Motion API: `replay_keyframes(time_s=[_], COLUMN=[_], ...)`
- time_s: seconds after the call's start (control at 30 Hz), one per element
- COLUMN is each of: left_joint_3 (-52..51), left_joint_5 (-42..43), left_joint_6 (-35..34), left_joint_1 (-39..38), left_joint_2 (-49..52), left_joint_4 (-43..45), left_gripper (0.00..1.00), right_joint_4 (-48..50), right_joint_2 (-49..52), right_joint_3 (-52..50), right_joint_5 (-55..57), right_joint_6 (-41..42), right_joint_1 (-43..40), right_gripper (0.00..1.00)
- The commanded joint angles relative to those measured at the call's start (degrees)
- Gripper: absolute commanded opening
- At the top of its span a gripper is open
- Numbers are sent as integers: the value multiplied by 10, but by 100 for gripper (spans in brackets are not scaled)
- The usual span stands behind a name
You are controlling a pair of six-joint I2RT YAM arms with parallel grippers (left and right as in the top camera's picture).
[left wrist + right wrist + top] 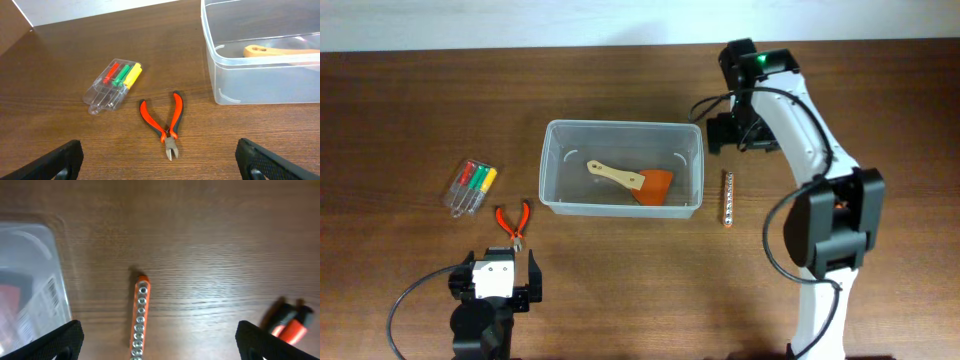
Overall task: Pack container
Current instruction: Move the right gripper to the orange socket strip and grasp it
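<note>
A: Where's the container (548, 170)?
B: Mid-table. It's a clear plastic bin with rounded corners and a thick rim. One item inside: a spatula (630, 180), pale wooden handle, flat orange blade.
A: Around it?
B: Just right, a slim orange bit strip (728, 199) with a row of metal bits. Left, apart, a clear screwdriver pack (470, 187) with red, green and yellow handles. Nearer, red-handled pliers (513, 220). Brown wood-grain table (420, 100).
A: Jaws?
B: Both spread wide, gripping nothing. The left gripper (160, 165) is near-side of the pliers, the right gripper (159, 342) by the bin's far-right corner.
</note>
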Motion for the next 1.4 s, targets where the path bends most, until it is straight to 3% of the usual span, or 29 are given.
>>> replay_keyframes(time_s=[0.0,0.37,0.63,1.07,1.37], left_joint_3=[-4,-4,-4,-4,-4], left_joint_5=[-2,-2,-2,-2,-2], left_joint_6=[9,9,9,9,9], left_joint_1=[-2,-2,-2,-2,-2], left_joint_2=[-3,-3,-3,-3,-3], left_joint_4=[2,2,2,2,2], left_gripper=[99,99,99,99,99], right_joint_4=[11,219,225,252,262], right_joint_2=[-36,-173,-170,-166,-158], right_joint_3=[-23,-313,-340,-375,-376], right_joint_5=[23,13,-5,-28,-29], right_joint_6=[-7,-25,-2,88,88], right_joint_1=[-14,-17,-17,-14,15], right_gripper=[96,100,99,90,89])
